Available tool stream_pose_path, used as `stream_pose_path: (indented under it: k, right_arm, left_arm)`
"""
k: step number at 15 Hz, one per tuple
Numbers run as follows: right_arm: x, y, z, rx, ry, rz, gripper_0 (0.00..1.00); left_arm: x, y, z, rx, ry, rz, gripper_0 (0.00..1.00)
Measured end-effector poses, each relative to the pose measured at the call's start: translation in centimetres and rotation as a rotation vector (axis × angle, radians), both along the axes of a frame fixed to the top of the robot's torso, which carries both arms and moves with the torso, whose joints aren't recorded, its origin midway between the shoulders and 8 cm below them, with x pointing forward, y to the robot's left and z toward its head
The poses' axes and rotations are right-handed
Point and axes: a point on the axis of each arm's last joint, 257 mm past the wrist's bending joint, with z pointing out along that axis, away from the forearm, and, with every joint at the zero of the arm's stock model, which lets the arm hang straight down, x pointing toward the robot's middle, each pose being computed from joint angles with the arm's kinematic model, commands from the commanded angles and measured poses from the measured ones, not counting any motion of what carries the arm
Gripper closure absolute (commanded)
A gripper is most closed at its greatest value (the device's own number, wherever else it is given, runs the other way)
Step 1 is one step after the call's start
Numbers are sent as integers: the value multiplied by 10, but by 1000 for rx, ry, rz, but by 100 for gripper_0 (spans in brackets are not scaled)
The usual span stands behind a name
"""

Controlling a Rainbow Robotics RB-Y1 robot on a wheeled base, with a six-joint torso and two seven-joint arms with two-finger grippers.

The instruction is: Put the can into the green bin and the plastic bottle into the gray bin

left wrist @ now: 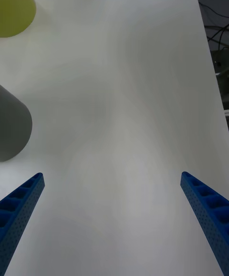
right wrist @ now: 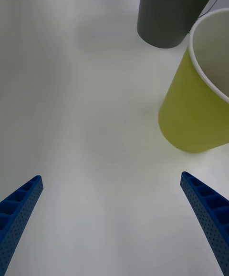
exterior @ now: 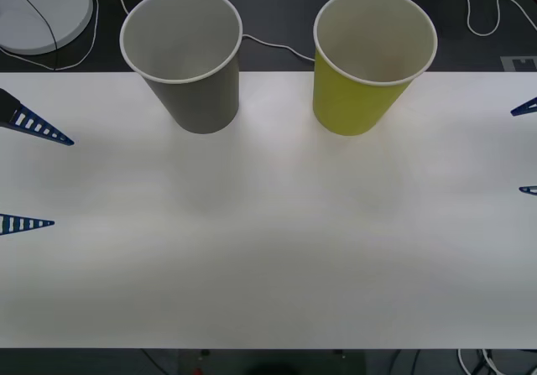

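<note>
Both tools wait spread at the counter's edges.

Your left tool [exterior: 29, 174] and right tool [exterior: 527, 148] hold nothing; the gray bin [exterior: 186, 56] and green bin [exterior: 369, 65] stand upright, mouths up for dropping; I can't spot can or bottle on the counter [exterior: 268, 249].

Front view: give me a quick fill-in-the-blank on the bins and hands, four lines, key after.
1. The gray bin stands to the robot's ___ of the green bin.
2. Both bins stand ___ on the white table.
3. The left hand has its fingers ___.
4. The right hand sits at the table's ___ edge.

Missing words: left; upright; open; right
</note>
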Motion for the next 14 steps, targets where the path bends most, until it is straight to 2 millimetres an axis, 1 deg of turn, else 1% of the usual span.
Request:
stream_pose_path:
  k: [3,8,11,14]
  right_arm:
    - [-12,-10,-14,-12,17,-8,0]
    - [-34,-24,-31,-22,21,-29,0]
    - [-43,-31,-40,-31,27,-32,0]
    - [-46,-33,-45,-40,23,-21,0]
  left_arm:
    - [0,0,0,0,0,0,0]
    - [0,0,0,0,0,0,0]
    - [0,0,0,0,0,0,0]
    - [0,0,0,0,0,0,0]
